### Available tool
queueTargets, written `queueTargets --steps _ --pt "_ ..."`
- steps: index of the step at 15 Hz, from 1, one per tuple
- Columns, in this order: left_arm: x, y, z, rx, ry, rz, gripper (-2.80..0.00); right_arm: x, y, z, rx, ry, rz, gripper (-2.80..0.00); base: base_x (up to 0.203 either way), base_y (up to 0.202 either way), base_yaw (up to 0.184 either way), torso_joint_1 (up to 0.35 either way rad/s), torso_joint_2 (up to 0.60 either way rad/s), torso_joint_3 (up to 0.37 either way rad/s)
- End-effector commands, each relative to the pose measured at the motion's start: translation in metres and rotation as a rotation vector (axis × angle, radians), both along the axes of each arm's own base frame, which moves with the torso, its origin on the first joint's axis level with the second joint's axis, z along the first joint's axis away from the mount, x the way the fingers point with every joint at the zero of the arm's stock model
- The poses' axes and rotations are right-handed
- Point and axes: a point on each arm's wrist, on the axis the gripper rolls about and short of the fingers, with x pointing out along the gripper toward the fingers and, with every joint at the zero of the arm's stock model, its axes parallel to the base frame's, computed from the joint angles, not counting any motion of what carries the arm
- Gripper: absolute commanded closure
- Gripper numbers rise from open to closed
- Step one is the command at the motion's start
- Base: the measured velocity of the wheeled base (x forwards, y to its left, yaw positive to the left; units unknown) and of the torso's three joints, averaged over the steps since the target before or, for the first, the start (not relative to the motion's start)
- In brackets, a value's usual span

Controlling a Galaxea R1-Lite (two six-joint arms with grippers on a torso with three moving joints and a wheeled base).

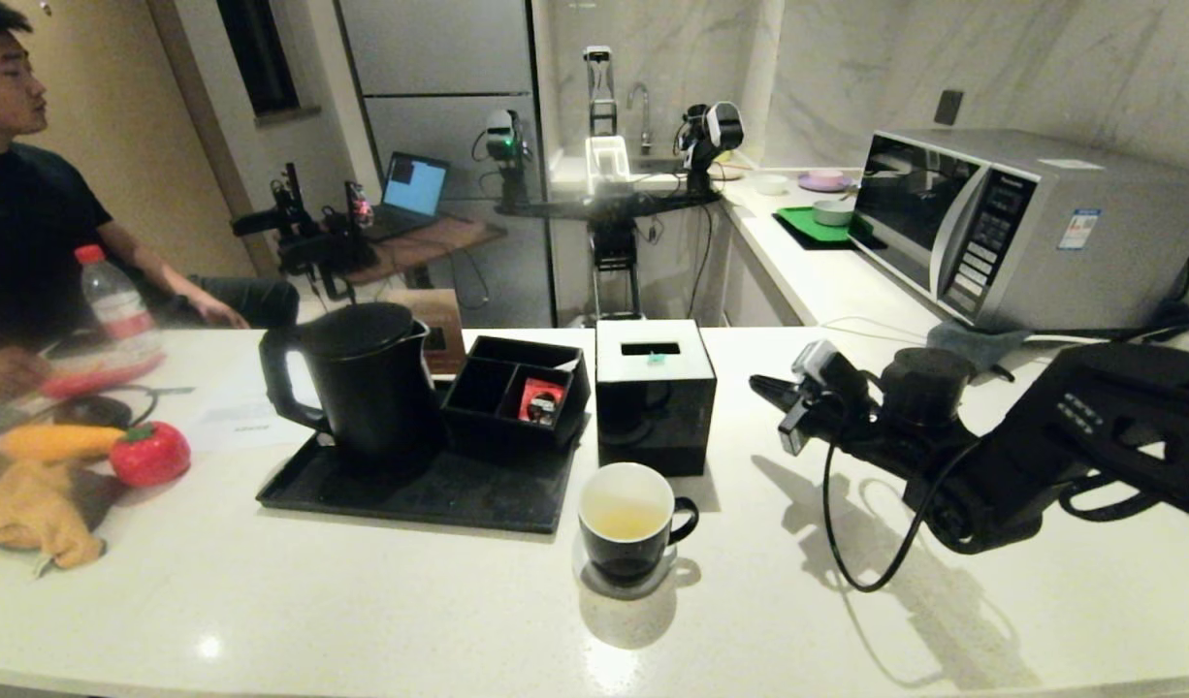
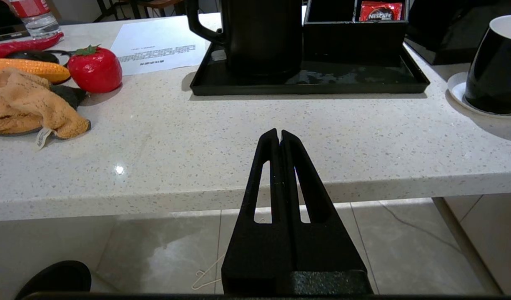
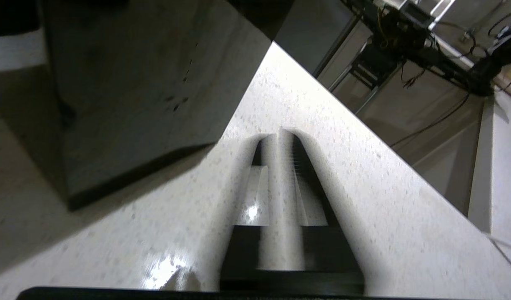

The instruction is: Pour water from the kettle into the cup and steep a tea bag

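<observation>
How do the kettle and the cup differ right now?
The kettle is tall and stands on the black tray; the cup is much smaller and sits on a saucer on the bare counter. The kettle's top is covered by a flat lid; the cup is open, white inside, with pale yellowish liquid low in it. Both are black, upright and handled, with no gripper on either.

Red toy tomato (image 1: 150, 453) beside corn (image 1: 59, 441); microwave (image 1: 1016, 225) (far right).
</observation>
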Motion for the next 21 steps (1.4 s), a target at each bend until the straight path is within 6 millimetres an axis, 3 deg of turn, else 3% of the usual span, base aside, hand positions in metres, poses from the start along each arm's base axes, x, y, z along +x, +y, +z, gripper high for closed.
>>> queueTargets --steps 1,4,10,13,21 --pt "0.000 0.000 0.000 0.000 0.000 0.000 0.00 -0.015 -0.007 0.009 -0.004 0.006 -0.005 0.00 0.000 0.000 0.000 0.000 0.00 0.000" --pt "0.000 0.000 0.000 0.000 0.000 0.000 0.00 -0.032 -0.009 0.023 0.020 0.040 -0.003 0.00 0.000 0.000 0.000 0.000 0.00 0.000" --pt "0.000 0.000 0.000 0.000 0.000 0.000 0.00 -0.066 0.018 0.097 0.126 0.215 0.077 0.00 0.000 0.000 0.000 0.000 0.00 0.000" --pt "0.000 0.000 0.000 0.000 0.000 0.000 0.00 -0.063 0.034 0.130 0.138 0.226 0.128 0.00 0.000 0.000 0.000 0.000 0.00 0.000" --pt "0.000 0.000 0.000 0.000 0.000 0.000 0.00 -0.028 0.087 0.119 0.125 0.248 0.224 0.00 0.000 0.000 0.000 0.000 0.00 0.000"
